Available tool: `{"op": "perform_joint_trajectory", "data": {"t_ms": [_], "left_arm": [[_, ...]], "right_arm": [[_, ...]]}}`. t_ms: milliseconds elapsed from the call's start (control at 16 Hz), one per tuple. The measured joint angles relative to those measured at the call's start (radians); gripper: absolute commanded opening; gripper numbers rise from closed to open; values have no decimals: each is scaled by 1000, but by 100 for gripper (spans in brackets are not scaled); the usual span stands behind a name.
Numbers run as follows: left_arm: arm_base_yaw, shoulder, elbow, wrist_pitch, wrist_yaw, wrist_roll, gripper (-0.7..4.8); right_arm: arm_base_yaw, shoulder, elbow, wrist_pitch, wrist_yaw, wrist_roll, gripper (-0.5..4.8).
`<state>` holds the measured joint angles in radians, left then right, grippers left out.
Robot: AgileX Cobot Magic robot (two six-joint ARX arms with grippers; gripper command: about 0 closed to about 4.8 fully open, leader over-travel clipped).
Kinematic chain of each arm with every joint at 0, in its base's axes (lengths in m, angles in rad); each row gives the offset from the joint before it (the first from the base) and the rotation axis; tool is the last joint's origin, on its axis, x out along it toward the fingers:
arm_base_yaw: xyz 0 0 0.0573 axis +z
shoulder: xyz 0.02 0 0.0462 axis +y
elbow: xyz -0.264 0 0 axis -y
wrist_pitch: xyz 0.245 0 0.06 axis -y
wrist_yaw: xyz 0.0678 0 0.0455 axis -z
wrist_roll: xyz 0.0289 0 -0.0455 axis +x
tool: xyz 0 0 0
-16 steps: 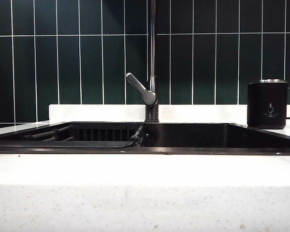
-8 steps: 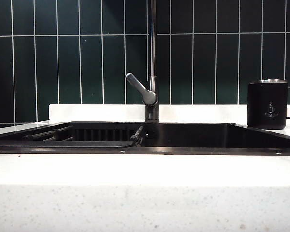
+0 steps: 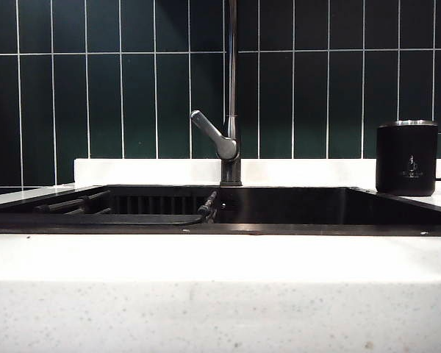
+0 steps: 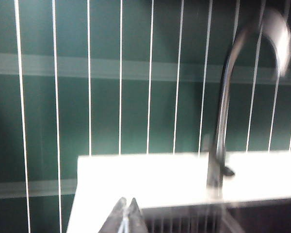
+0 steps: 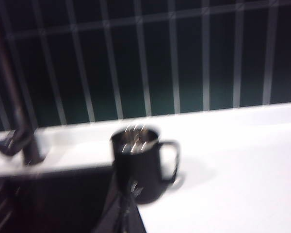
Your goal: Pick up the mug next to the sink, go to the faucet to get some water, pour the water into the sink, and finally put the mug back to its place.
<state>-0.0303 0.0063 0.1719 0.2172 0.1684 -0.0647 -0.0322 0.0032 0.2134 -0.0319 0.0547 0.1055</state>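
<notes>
**Both hands closed, approach to the mug not yet made**

Exterior view across the last second: no change. The mug [image 3: 406, 158] sits in the same spot on the white tabletop [image 3: 220, 257] to the right of the sink [image 3: 279, 209], upright, handle outward. The faucet [image 3: 231, 95] stands untouched, lever angled to the left, no water running. Neither arm enters that view. Reading: the pick-up is still ahead; nothing in the task is done.

Left hand [image 4: 126, 213]: fingertips pressed together, holding nothing. Ahead of it and off to one side rises the faucet's curved neck [image 4: 223, 121]; the pale back ledge lies just beyond the tips. View blurred.

Right hand [image 5: 123, 213]: fingers closed to a point, empty. The mug [image 5: 138, 162] stands directly ahead, just beyond the tips, at the sink's edge, handle turned away from the basin. No contact that I can see. The hand must open before any grasp.

Markings: a small pale logo on the mug's side, too small to read. No other writing visible.
</notes>
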Motion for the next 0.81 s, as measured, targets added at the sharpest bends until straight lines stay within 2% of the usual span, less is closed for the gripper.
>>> {"op": "perform_joint_trajectory", "data": {"t_ms": [187, 312, 499, 623, 810], "left_arm": [[0, 53, 114, -77, 5, 8, -6], [0, 142, 206, -87, 21, 57, -6], [0, 401, 386, -58, 147, 76, -6], [-1, 532, 458, -43, 222, 76, -5], [-56, 647, 478, 88, 230, 76, -2]], "right_arm": [[0, 67, 140, -85, 17, -28, -2], [0, 139, 239, -95, 17, -77, -1], [-1, 339, 418, -76, 17, -202, 0], [0, 425, 517, -35, 14, -206, 1], [0, 528, 633, -14, -28, -208, 27]]}}
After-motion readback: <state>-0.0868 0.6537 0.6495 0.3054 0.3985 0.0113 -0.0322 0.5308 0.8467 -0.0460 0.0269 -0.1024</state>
